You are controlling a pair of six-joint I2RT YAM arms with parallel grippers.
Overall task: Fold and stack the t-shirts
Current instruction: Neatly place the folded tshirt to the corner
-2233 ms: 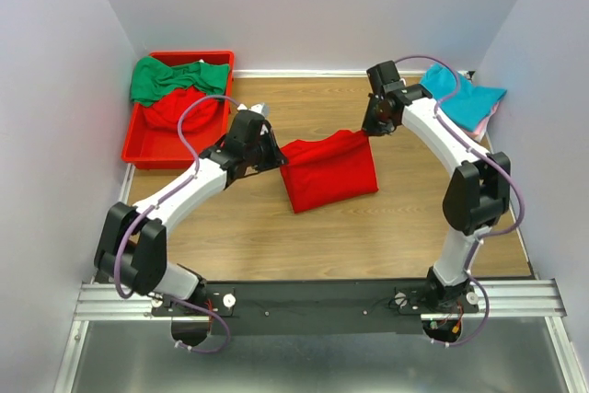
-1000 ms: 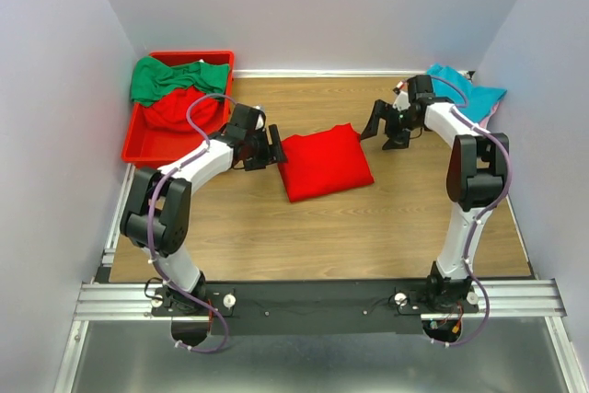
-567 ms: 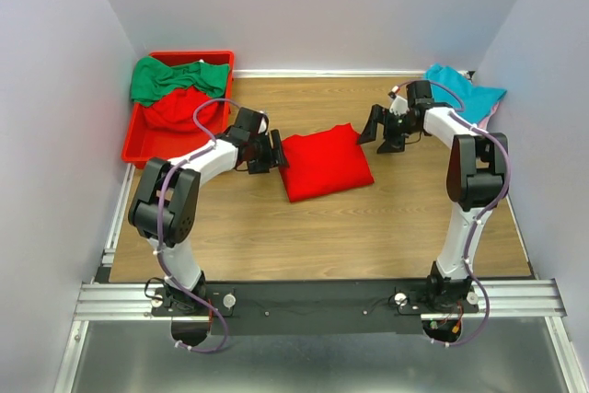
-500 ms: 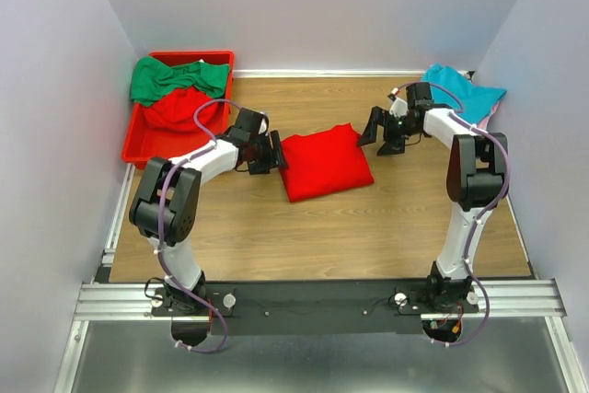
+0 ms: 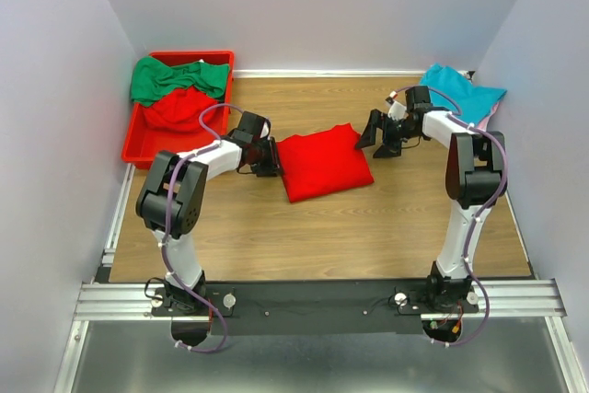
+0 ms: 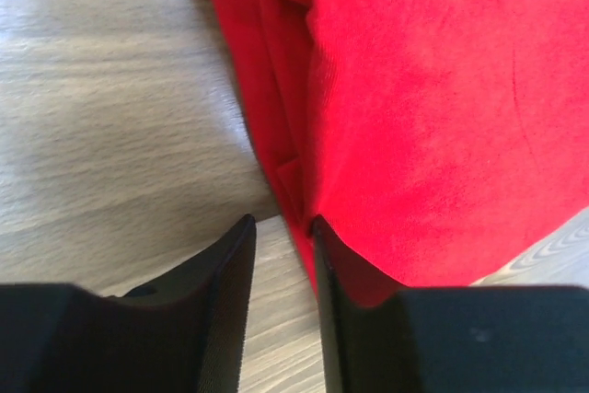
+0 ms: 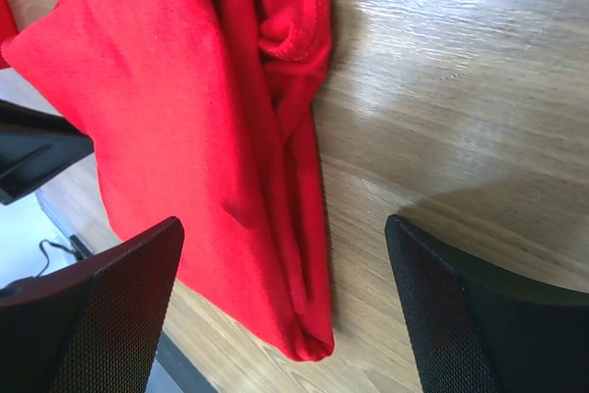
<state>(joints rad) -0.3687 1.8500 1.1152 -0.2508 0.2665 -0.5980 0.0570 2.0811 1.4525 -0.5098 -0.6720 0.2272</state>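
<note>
A folded bright red t-shirt [image 5: 322, 165] lies flat in the middle of the wooden table. My left gripper [image 5: 273, 157] is low at its left edge. In the left wrist view its jaws [image 6: 283, 221] stand a narrow gap apart, with wood showing between them. The right finger rests against the fold of the red t-shirt [image 6: 414, 117]. My right gripper [image 5: 377, 138] hovers at the shirt's right corner. Its jaws [image 7: 285, 225] are wide open over the rolled edge of the red t-shirt [image 7: 184, 117] and hold nothing.
A red plastic bin [image 5: 138, 149] stands at the back left, with a green t-shirt [image 5: 175, 78] and another red one [image 5: 179, 109] in it. A teal t-shirt [image 5: 460, 89] lies at the back right corner. Walls close in on three sides.
Both grippers have let go of the red t-shirt, which now lies flat. The left jaws have narrowed at its left edge. The right gripper has edged left, still open.
</note>
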